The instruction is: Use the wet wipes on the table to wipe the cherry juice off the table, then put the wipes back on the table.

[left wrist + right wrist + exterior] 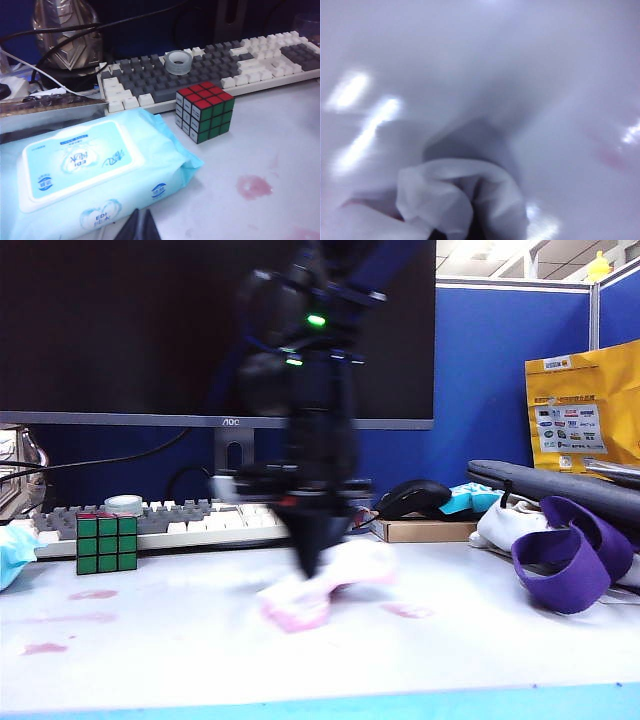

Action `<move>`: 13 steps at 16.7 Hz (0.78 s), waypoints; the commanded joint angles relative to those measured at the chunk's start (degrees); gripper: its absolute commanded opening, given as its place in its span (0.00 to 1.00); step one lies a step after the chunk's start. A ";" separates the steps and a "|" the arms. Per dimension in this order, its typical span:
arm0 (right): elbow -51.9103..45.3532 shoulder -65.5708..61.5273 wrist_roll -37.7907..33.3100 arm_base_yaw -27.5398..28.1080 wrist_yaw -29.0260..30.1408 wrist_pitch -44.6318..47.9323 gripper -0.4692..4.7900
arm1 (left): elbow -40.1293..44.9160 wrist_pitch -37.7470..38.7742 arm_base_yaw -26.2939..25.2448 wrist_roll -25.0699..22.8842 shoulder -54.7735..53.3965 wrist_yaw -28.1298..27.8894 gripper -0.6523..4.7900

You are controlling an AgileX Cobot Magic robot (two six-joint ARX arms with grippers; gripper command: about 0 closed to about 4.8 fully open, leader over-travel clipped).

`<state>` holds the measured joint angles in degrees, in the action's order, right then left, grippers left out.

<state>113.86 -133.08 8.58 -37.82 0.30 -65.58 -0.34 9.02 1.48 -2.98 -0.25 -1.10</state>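
My right gripper points straight down at the middle of the table, blurred by motion, and is shut on the wet wipes, a crumpled white sheet stained pink that presses on the surface. In the right wrist view the wet wipes bunch over the fingertips and hide them. Cherry juice smears lie just right of the wipes, and more cherry juice marks the left side. A faint cherry juice streak shows beside the wipes. My left gripper is shut and empty beside the light-blue packet, near a cherry juice blotch.
A light-blue wipes packet, a Rubik's cube and a keyboard with a tape roll line the back left. A mouse, a cardboard box and a white bundle with a purple strap stand at the right.
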 commanded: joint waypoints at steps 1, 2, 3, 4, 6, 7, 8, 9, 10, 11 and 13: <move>-0.87 -1.27 -5.46 3.02 -4.63 -10.73 0.09 | 0.04 0.74 0.07 0.00 0.15 -0.17 0.16; -0.87 -1.27 -5.60 2.89 -3.82 -12.31 0.09 | 0.04 0.74 0.07 0.00 0.15 -0.17 0.16; -1.03 -1.29 -6.01 2.05 -0.13 -13.53 0.09 | 0.04 0.74 0.07 0.00 0.15 -0.17 0.16; -1.07 -1.27 -6.23 1.36 1.46 -13.53 0.09 | 0.04 0.74 0.07 0.00 0.15 -0.17 0.16; -1.11 -1.33 -5.86 -1.44 5.49 -13.51 0.09 | 0.04 0.74 0.07 0.00 0.15 -0.17 0.16; -1.11 -1.31 -5.49 -2.69 6.05 -13.49 0.09 | 0.04 0.76 0.07 0.00 0.15 -0.17 0.16; -1.11 -1.31 -5.38 -3.61 6.03 -13.51 0.09 | 0.04 0.74 0.07 0.00 0.15 -0.17 0.16; -1.16 -1.33 -5.38 -4.57 4.39 -13.49 0.09 | 0.04 0.74 0.07 0.00 0.15 -0.17 0.16; -1.44 -1.51 -5.70 -4.72 -0.85 -13.51 0.09 | 0.04 0.74 0.07 0.00 0.15 -0.17 0.16; -1.77 -1.62 -6.01 -3.82 -5.16 -13.53 0.09 | 0.04 0.74 0.07 0.00 0.15 -0.17 0.16; -2.93 -1.68 -6.05 0.31 -8.61 -13.51 0.09 | 0.04 0.74 0.07 0.00 0.17 -0.17 0.16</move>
<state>112.22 -133.36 2.81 -40.38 -2.44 -80.38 -0.34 9.02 1.48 -2.98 -0.25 -1.10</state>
